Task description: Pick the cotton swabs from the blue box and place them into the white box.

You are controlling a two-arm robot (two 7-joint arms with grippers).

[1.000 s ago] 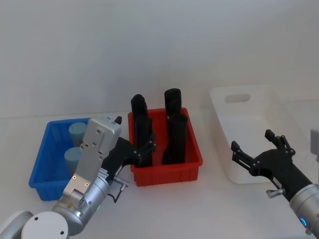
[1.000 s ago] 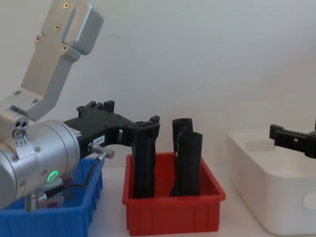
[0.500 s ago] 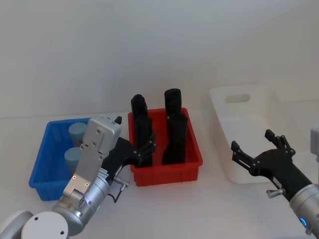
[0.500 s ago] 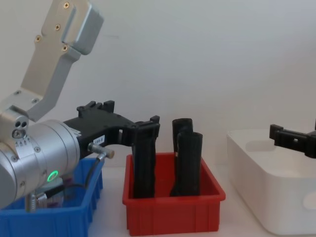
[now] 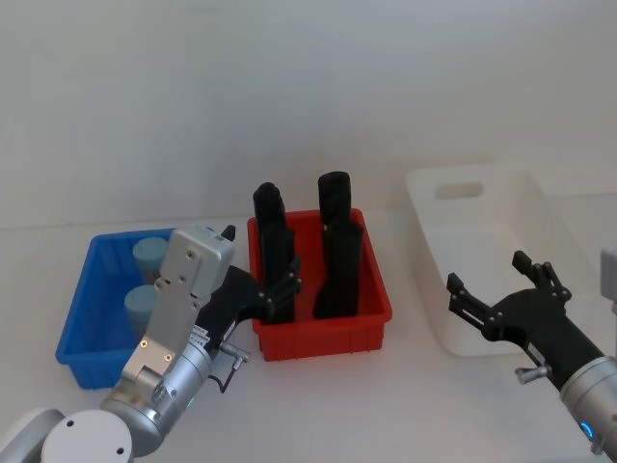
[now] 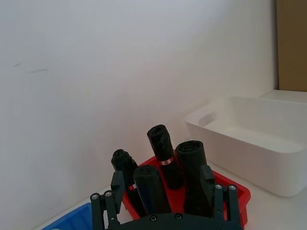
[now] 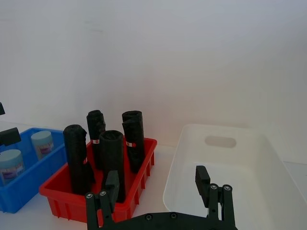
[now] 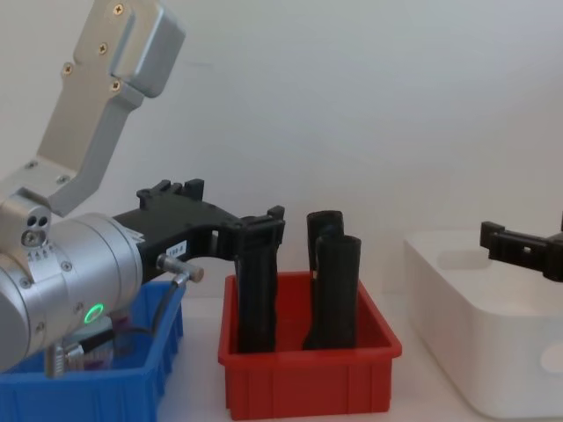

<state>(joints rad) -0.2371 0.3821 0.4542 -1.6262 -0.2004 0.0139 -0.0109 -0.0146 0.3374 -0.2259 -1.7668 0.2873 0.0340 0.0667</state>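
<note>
Two cotton swabs jars with light blue lids, one [image 5: 149, 254] behind the other [image 5: 141, 305], stand in the blue box [image 5: 73, 323] at the left. They show again in the right wrist view as a farther jar [image 7: 42, 143] and a nearer jar [image 7: 10, 163]. My left gripper [image 5: 260, 258] hangs open between the blue box's right side and the red bin, holding nothing. The white box [image 5: 420, 217] sits at the right. My right gripper [image 5: 487, 272] hovers open over its front left corner, nothing between its fingers.
A red bin [image 5: 323, 338] with several tall black rolls [image 5: 337, 253] stands between the two boxes, close to my left gripper's fingertips [image 8: 266, 220]. A plain wall runs behind the table. Bare tabletop lies in front of the bins.
</note>
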